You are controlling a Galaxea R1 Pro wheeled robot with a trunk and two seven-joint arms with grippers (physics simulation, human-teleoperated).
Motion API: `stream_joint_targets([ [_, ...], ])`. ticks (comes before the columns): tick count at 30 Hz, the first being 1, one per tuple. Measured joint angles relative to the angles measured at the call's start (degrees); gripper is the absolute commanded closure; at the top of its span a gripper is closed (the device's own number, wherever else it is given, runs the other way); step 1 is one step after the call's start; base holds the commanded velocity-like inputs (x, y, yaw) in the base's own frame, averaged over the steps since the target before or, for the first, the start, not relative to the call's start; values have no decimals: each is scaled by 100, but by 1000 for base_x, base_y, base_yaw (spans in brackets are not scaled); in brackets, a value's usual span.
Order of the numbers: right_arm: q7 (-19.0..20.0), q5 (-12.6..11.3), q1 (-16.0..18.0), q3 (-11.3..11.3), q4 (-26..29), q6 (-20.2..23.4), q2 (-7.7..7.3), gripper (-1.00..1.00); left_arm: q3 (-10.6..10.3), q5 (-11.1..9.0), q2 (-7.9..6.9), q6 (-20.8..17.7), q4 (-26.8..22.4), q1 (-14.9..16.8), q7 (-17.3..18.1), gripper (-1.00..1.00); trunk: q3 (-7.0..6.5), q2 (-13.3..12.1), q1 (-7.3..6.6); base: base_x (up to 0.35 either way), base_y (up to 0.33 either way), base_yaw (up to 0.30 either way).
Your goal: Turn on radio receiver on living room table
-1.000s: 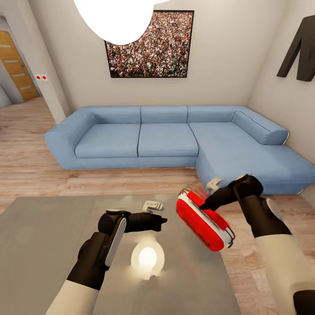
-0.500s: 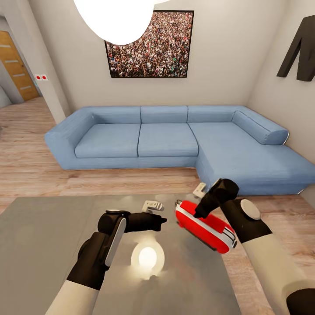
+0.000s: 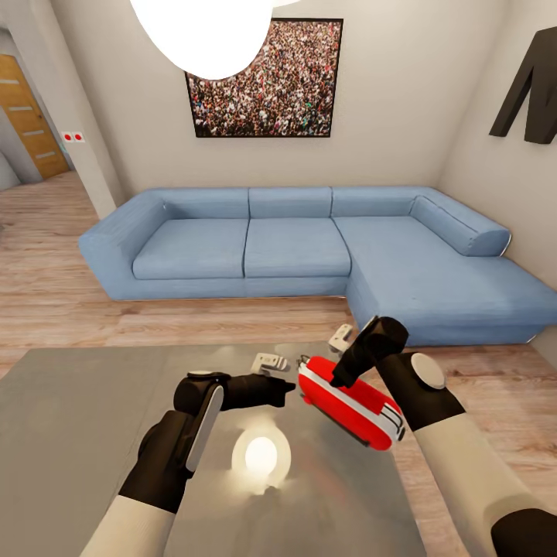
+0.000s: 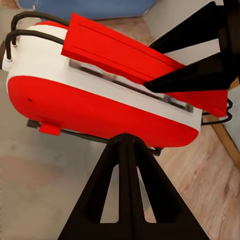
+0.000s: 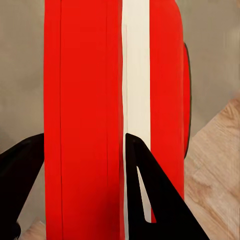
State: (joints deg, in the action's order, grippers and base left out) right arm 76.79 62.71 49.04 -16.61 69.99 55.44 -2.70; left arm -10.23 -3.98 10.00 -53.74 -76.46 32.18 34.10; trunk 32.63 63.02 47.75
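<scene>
The radio receiver (image 3: 352,408), bright red with a white edge band, lies tilted over the right end of the grey table (image 3: 77,433). My right gripper (image 3: 338,379) comes down on it from above and is shut on its red upper part. In the right wrist view its fingers (image 5: 145,190) stand on either side of the red body (image 5: 85,100). My left gripper (image 3: 288,389) is shut and points at the radio's left end, a short gap away. The left wrist view has the radio (image 4: 90,105) with its thin wire handle (image 4: 25,25) just past the shut fingertips (image 4: 127,142).
A blue L-shaped sofa (image 3: 294,247) runs along the far wall under a crowd photo (image 3: 267,77). A white pendant lamp (image 3: 205,31) hangs overhead, and its glare (image 3: 261,456) shows on the tabletop. Wood floor lies past the table's right edge (image 3: 402,495).
My right gripper has carried the radio left and down, from a steep tilt off the table's right edge to lower over the tabletop, near the left gripper. The left arm has stayed still.
</scene>
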Motion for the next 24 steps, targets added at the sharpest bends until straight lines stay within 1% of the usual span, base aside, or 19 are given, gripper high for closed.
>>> stream_joint_targets([
  [6, 1, -6, 0, 9, -8, 4, 63, 100, 2, 13, 0, 4, 7, 1, -7, 100, 0, 0, 0, 0, 0, 0],
  [10, -12, -10, 0, 18, -11, 7, 130, 100, 3, 9, 0, 4, 13, 0, -9, 100, 0, 0, 0, 0, 0, 0],
  [14, 8, -27, 0, 24, -21, 6, 145, 100, 2, 11, 0, 4, 17, 4, -9, 100, 0, 0, 0, 0, 0, 0],
  [15, 13, -79, 0, 25, -24, 4, 146, 100, 1, 11, 0, 7, 17, 3, -8, 100, 0, 0, 0, 0, 0, 0],
  [16, 16, -194, 0, 25, -28, 6, 144, 100, -1, 9, 0, 9, 17, 1, -8, 100, 0, 0, 0, 0, 0, 0],
  [18, 7, -531, 0, 20, -33, 12, 139, 100, -4, 5, 0, 11, 18, 5, -6, 100, 0, 0, 0, 0, 0, 0],
  [20, -5, -760, 0, 18, -36, -2, 133, 100, -5, 3, 0, 17, 18, 6, -3, 100, 0, 0, 0, 0, 0, 0],
  [21, -17, -840, 0, 16, -37, -10, 132, 100, -7, 3, 0, 22, 18, 5, -1, 100, 0, 0, 0, 0, 0, 0],
  [24, -33, -895, -1, 7, -89, -24, 132, 100, -8, 3, 0, 29, 17, 4, -1, 100, 0, 0, 0, 0, 0, 0],
])
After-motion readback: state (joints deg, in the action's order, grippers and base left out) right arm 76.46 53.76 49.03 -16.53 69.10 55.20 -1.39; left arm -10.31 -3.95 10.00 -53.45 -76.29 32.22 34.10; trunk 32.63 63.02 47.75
